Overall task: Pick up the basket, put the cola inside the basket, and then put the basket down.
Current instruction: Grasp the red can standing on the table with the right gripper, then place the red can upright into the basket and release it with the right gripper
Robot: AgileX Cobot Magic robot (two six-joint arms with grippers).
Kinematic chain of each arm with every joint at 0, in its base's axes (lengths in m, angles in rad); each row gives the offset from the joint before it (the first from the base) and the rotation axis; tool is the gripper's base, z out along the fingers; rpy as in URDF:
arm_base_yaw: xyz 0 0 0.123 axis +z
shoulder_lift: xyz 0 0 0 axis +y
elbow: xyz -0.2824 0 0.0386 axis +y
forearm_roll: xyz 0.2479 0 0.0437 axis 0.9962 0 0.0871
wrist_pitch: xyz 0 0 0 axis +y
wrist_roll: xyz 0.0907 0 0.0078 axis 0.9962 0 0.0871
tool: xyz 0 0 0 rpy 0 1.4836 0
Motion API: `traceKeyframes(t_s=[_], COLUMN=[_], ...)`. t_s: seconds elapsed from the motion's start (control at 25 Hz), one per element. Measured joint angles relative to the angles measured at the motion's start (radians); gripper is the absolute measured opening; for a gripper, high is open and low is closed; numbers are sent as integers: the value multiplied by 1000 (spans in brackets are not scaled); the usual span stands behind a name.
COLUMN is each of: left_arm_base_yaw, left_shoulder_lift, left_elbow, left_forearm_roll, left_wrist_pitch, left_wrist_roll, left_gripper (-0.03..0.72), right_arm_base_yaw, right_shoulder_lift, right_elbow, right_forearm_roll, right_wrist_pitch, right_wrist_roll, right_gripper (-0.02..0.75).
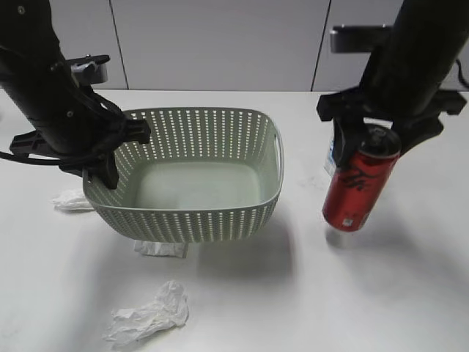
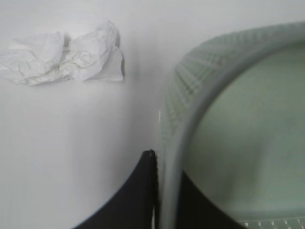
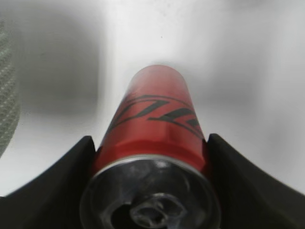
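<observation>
Dangling tilted at three o'clock, the cola (image 1: pixel 360 189) is being clenched by the right gripper (image 1: pixel 375 139); the basket (image 1: pixel 198 220), being pinched by the left gripper (image 1: pixel 106 172), risks being clipped.

Left gripper (image 1: pixel 102 172) jaws clamped; right gripper (image 1: pixel 370 143) jaws clamped, raised.

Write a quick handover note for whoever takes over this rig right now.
Left gripper: shut on the basket at its left wall, basket tilted and lifted off the table.
Right gripper: shut on the cola, held tilted in the air to the right of the basket, not over it.
Done: both things picked up.
Left: bring cola over basket, release it inside, set basket down.
</observation>
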Motion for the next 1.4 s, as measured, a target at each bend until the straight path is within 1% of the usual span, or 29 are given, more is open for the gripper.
traceKeyframes(t_s=[0.08,0.32,0.44,0.52,0.72,0.96,1.08,1.4], left_arm_base_yaw=[0,0,0,0,-19,-50,-51,-51], left_shoulder_lift=[0,1,13,19,42,123,151,151], left_elbow=[0,0,0,0,-27,-98,-110,-114], left_forearm_roll=[0,13,19,21,30,21,22,22], left_wrist_pitch=[0,-8,-19,-29,-59,-41,-31,-26], left_wrist_roll=[0,0,0,0,12,19,19,19], left_gripper=[1,1,1,1,1,1,1,1], right_arm_base_yaw=[0,1,25,60,164,246,260,262], right_shoulder_lift=[-21,-105,-110,-109,-61,67,130,256], right_elbow=[-74,-287,-371,-401,-412,-412,-412,-412], right_forearm_roll=[-26,-32,-26,-26,-19,-31,-31,-26], right_wrist_pitch=[27,37,39,39,47,52,51,50], right_wrist_roll=[-21,-35,-60,-82,-148,-211,-242,-262], right_gripper=[507,507,507,507,507,507,507,507])
